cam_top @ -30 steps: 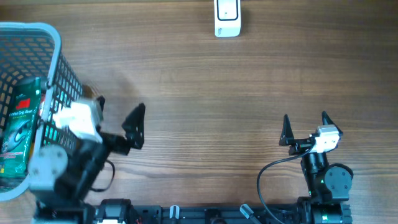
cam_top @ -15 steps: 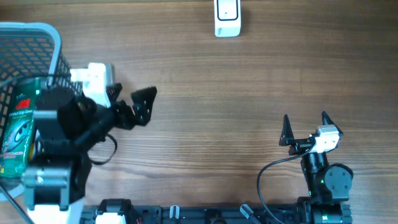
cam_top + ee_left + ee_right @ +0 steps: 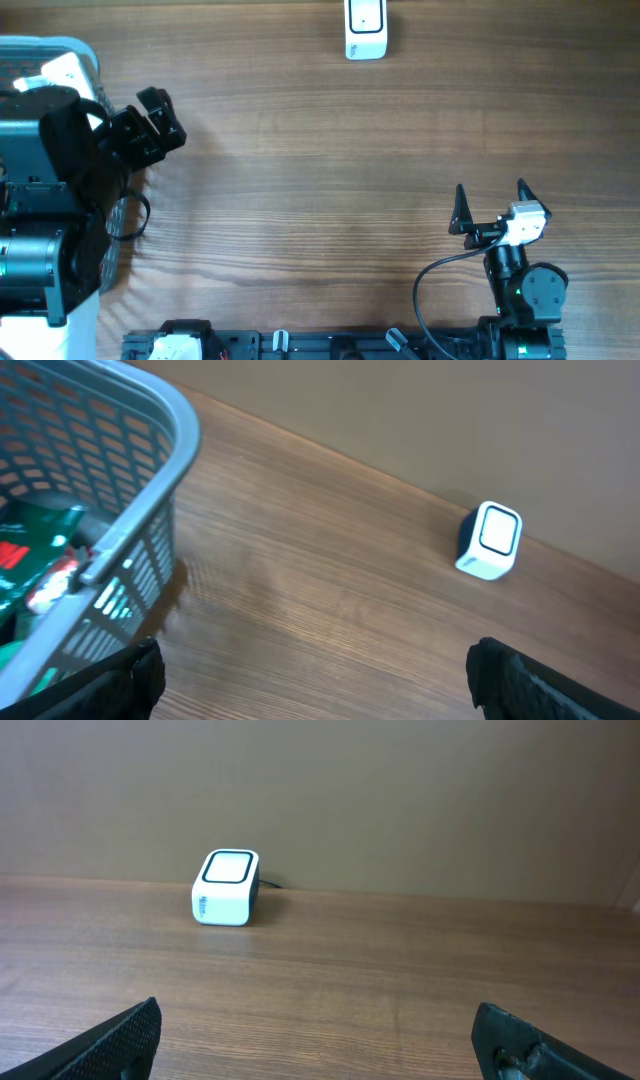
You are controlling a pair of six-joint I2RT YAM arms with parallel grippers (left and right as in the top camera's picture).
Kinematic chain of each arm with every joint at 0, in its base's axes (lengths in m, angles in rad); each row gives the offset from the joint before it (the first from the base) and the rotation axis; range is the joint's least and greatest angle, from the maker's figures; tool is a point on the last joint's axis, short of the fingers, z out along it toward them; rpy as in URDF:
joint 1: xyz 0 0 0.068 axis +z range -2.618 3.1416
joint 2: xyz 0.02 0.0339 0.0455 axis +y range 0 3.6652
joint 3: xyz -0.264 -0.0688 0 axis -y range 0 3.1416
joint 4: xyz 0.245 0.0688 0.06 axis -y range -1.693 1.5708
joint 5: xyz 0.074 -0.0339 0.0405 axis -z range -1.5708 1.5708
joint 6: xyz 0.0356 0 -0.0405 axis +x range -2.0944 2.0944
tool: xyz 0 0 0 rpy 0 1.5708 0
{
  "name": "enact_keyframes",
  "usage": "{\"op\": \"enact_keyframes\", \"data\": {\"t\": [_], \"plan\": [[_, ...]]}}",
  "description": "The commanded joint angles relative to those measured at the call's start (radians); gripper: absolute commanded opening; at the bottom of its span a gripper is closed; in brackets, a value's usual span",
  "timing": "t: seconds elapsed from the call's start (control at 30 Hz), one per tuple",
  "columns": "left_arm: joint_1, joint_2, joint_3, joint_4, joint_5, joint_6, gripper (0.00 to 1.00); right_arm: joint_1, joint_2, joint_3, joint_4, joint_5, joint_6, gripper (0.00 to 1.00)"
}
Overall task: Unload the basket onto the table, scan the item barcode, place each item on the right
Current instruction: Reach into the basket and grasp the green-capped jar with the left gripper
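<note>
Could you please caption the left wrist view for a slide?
Open left end effector over the table: plastic basket of packaged items nearby, white barcode scanner beyond.

Grey-blue lattice basket [image 3: 182, 422], green and red packet [image 3: 28, 555], white scanner [image 3: 365, 28], brown wood-grain table [image 3: 330, 150]

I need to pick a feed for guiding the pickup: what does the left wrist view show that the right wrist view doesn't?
Only the left wrist view shows the blue basket, on its left side, with green and red packaging inside. It also shows the left gripper, open and empty. Only the right wrist view shows the right gripper, also open and empty, over bare wood. Both views show the white scanner standing on the wooden table near the back wall.
</note>
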Motion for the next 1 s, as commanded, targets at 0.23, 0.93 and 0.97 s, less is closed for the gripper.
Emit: {"op": "enact_keyframes", "data": {"t": [0.23,0.93,0.97], "plan": [[0.151,0.027,0.02,0.033,-0.265,-0.114,1.0,0.005,-0.006,-0.001,0.002,0.017,-0.018,1.0],[0.679,0.568,0.015,-0.191,-0.063,-0.386,1.0,0.005,-0.006,-0.001,0.002,0.016,-0.018,1.0],[0.679,0.599,0.015,-0.191,-0.056,-0.397,1.0,0.005,-0.006,-0.001,0.002,0.016,-0.018,1.0]]}}
